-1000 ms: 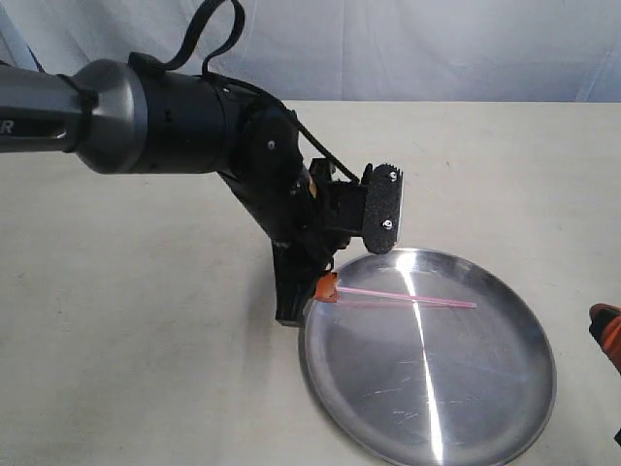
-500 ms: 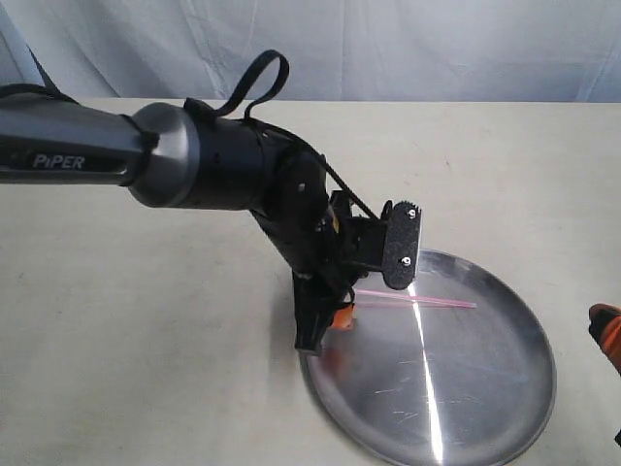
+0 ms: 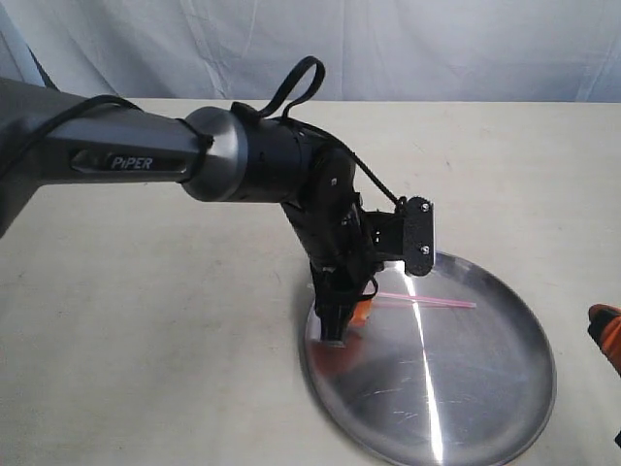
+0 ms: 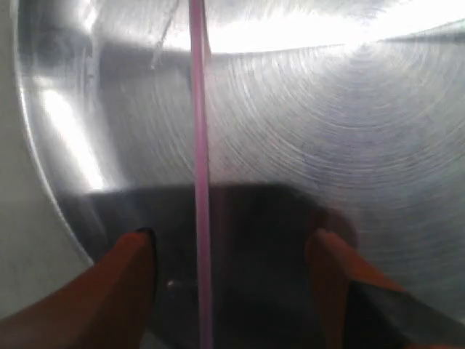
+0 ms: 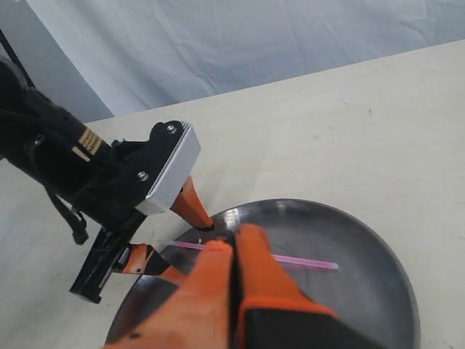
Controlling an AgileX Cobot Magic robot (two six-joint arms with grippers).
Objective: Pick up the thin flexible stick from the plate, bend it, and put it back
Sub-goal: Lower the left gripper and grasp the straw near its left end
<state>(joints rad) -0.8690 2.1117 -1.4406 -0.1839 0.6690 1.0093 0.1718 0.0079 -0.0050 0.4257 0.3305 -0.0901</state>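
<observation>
Saw left arm slanted in from the left, wrist pitched steeply down over the rim of the plate. Found left gripper spread wide, right gripper pinched closed and empty. Spotted the thin flexible stick flat on plate — between the left jaws, unclamped.

Left arm: grey metal tube w/ white "PIPER" mark, black wrist, looped black cable, 2-screw black bracket; orange fingers.

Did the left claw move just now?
Yes. The left claw slid right, from the rim of the plate inward, now straddling the pink stick.
</observation>
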